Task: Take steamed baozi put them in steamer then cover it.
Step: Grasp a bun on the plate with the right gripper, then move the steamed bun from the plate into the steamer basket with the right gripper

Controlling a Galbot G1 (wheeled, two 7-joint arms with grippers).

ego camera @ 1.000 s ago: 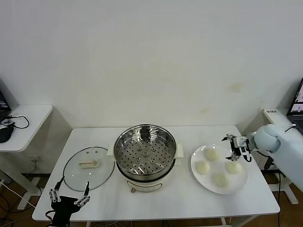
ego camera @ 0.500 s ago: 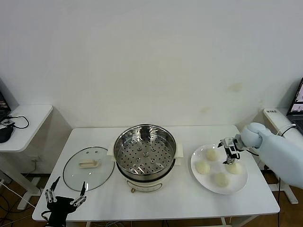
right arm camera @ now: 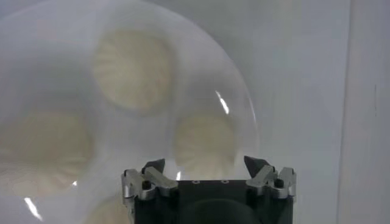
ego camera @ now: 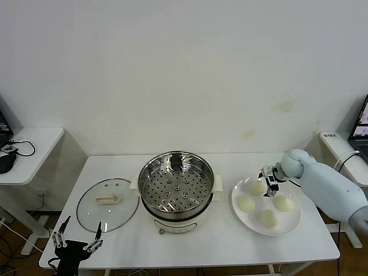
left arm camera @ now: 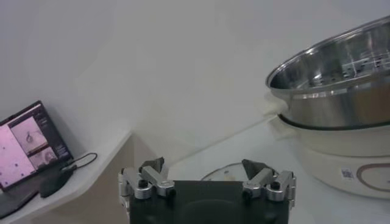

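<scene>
Right gripper (ego camera: pixel 268 183) hangs over the far part of the white plate (ego camera: pixel 290 224), just above the far-left steamed baozi (ego camera: pixel 257 187), with its fingers (right arm camera: pixel 154 167) spread apart and nothing between them. In the right wrist view the fingertips stand either side of one bun (right arm camera: pixel 204 143) on the plate (right arm camera: pixel 241 97), apart from its surface as far as can be told.

Four steamed baozi lie on the plate at the right of the counter (ego camera: pixel 230 244): the far-left one under the gripper, a far-right one (ego camera: pixel 283 202), a near-left one (ego camera: pixel 246 203) and a near one (ego camera: pixel 268 217). They sit close together but apart from one another.

At the middle of the counter stands the steamer (ego camera: pixel 176 183), a shiny metal basket with a perforated floor on a white electric pot (ego camera: pixel 172 223). Its basket holds no bun. The plate lies just right of the pot's side handle.

A round glass lid (ego camera: pixel 107 204) lies flat on the left part of the counter, just beside the steamer, its pale handle facing up.

Left gripper (ego camera: pixel 77 244) is raised above the near-left edge of the counter, near the lid, fingers (left arm camera: pixel 152 165) wide apart and holding nothing. Its wrist view shows the steamer (left arm camera: pixel 341 73) farther off.

A small side table (ego camera: pixel 34 141) stands at the far left, and a laptop screen (ego camera: pixel 362 123) shows at the right edge.
</scene>
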